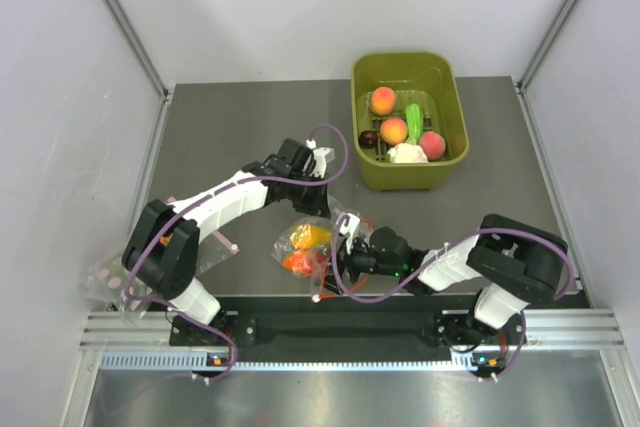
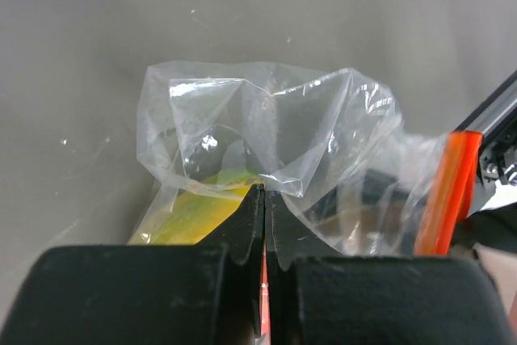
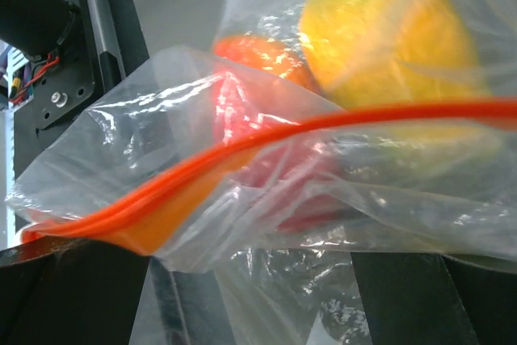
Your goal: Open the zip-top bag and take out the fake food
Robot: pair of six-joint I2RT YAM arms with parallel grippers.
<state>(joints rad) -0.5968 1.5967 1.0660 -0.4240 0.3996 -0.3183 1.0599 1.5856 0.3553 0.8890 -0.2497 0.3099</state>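
1. One spare clear bag (image 1: 110,287): near-left corner of the table (image 1: 240,137), beside the left arm's base.
2. One left gripper (image 2: 265,191): jaws pressed together on a fold of the zip-top bag (image 2: 266,119), with the film puffed up beyond the tips.
3. One zip-top bag: close to the table's near edge, between both grippers; open tabletop lies behind it.
4. Three pieces inside the bag: yellow-orange piece (image 3: 388,30), orange piece, red piece (image 3: 266,151).
5. One right gripper (image 1: 347,252): fingers apart, the bag's orange-red strip (image 3: 363,119) draped across between them.
6. One green tub (image 1: 405,179): far right, near the back edge, well apart from the bag; it holds a cauliflower (image 1: 405,153), a green piece (image 1: 414,115) and peaches (image 1: 383,100).
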